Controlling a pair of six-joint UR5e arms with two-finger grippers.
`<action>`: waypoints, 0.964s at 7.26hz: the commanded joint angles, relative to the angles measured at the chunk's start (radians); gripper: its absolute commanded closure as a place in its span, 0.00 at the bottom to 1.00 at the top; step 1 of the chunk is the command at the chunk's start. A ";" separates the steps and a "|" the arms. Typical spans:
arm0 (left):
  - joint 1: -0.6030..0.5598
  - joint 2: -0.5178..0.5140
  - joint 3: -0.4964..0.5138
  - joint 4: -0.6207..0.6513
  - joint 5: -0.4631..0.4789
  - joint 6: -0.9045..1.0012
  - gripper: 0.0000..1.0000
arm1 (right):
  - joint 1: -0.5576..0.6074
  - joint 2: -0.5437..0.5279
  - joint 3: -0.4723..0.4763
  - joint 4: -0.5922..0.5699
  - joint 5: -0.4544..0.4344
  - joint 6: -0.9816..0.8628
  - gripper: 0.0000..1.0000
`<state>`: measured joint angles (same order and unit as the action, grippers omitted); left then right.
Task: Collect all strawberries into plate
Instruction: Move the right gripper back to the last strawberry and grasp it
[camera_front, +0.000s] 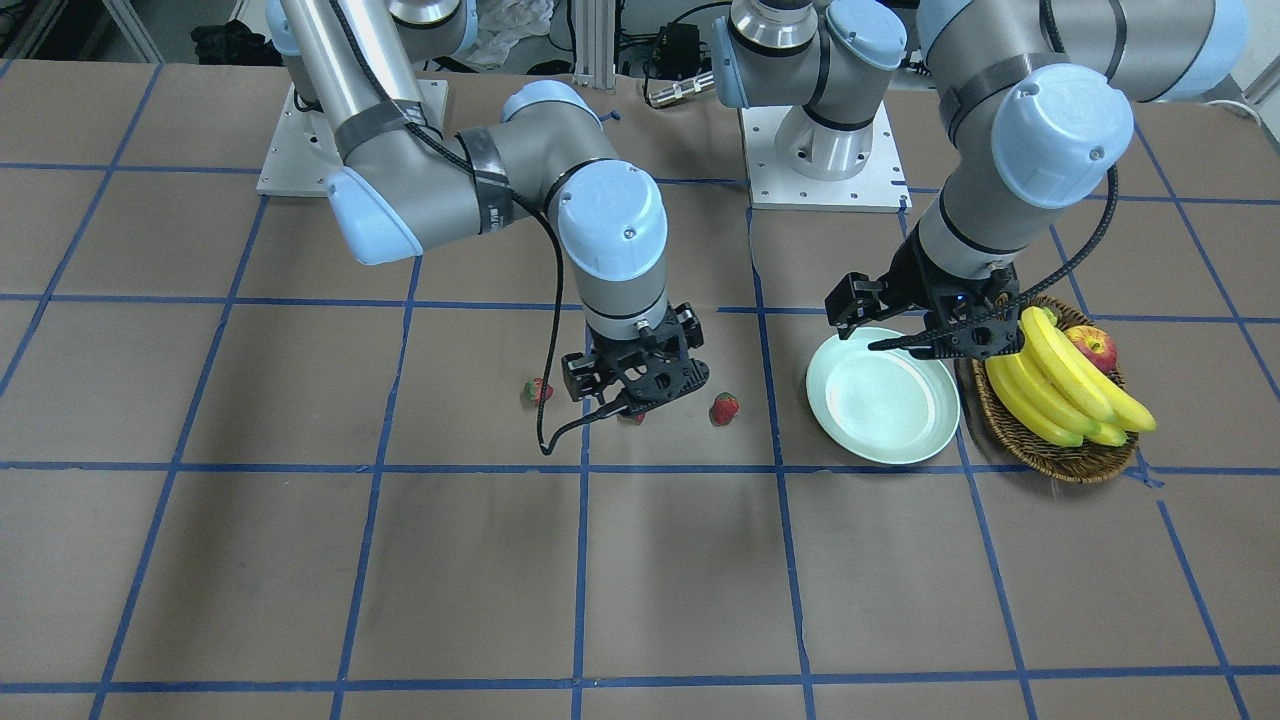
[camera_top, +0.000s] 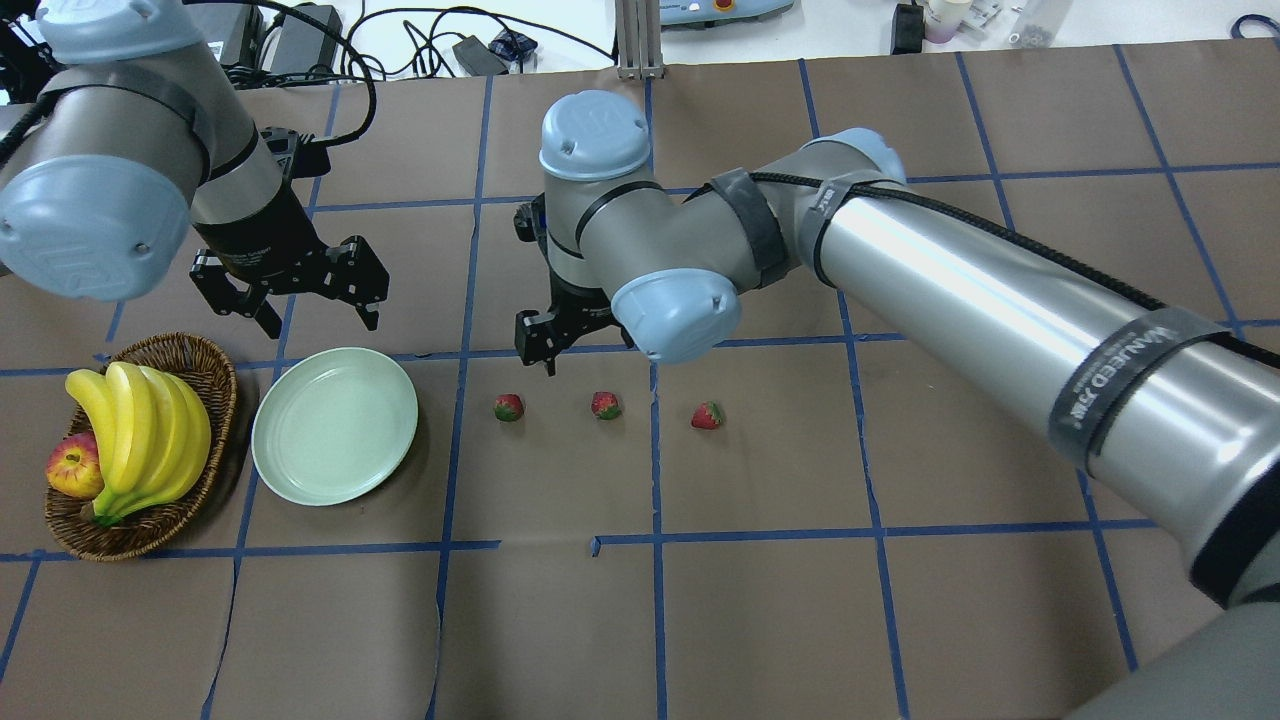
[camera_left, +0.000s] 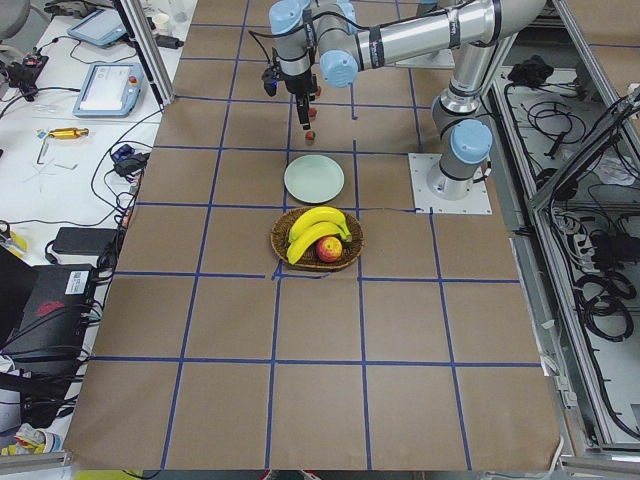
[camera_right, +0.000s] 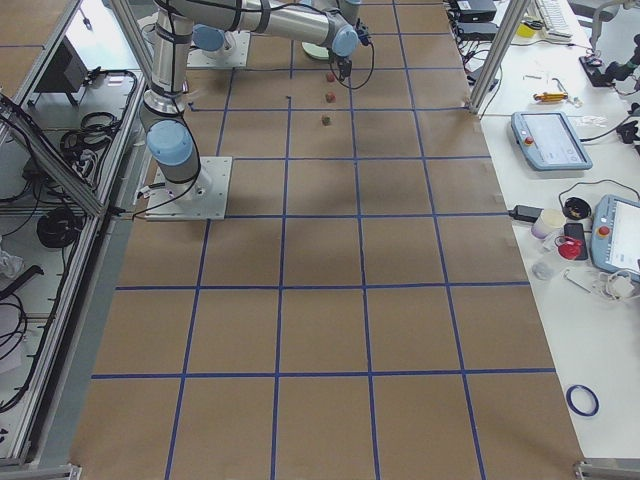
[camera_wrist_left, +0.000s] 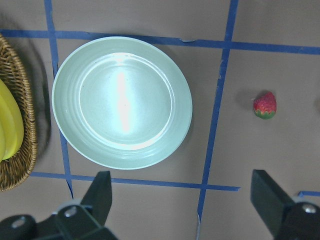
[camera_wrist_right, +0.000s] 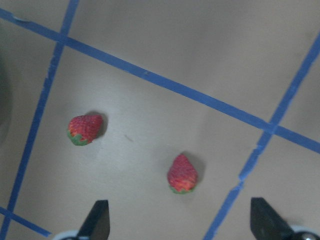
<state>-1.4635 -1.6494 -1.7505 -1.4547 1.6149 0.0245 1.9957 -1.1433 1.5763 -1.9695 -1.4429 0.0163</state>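
Note:
Three strawberries lie in a row on the brown paper: the left one (camera_top: 509, 407), the middle one (camera_top: 605, 405) and the right one (camera_top: 707, 415). The pale green plate (camera_top: 334, 425) lies empty to their left. My right gripper (camera_top: 560, 352) is open and empty, hovering over the table just beyond the middle strawberry. Its wrist view shows two strawberries, one (camera_wrist_right: 182, 173) in line between the fingers and another (camera_wrist_right: 85, 129) to the left. My left gripper (camera_top: 320, 322) is open and empty above the plate's far rim. Its wrist view shows the plate (camera_wrist_left: 122, 102) and one strawberry (camera_wrist_left: 265, 105).
A wicker basket (camera_top: 205, 368) holding bananas (camera_top: 140, 430) and an apple (camera_top: 72, 465) stands right beside the plate on its left. Blue tape lines grid the brown table cover. The right arm's long forearm (camera_top: 1000, 300) spans the table's right half.

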 joint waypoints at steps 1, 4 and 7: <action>-0.001 -0.003 -0.001 -0.001 -0.003 -0.001 0.00 | -0.109 -0.042 0.020 0.137 -0.046 -0.172 0.00; -0.020 -0.004 -0.004 0.001 -0.001 -0.003 0.00 | -0.117 -0.024 0.131 0.115 -0.091 -0.249 0.00; -0.028 -0.006 -0.017 0.001 -0.001 -0.003 0.00 | -0.117 0.014 0.198 0.058 -0.076 -0.248 0.00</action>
<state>-1.4896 -1.6549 -1.7616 -1.4546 1.6137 0.0211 1.8788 -1.1402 1.7503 -1.8981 -1.5243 -0.2311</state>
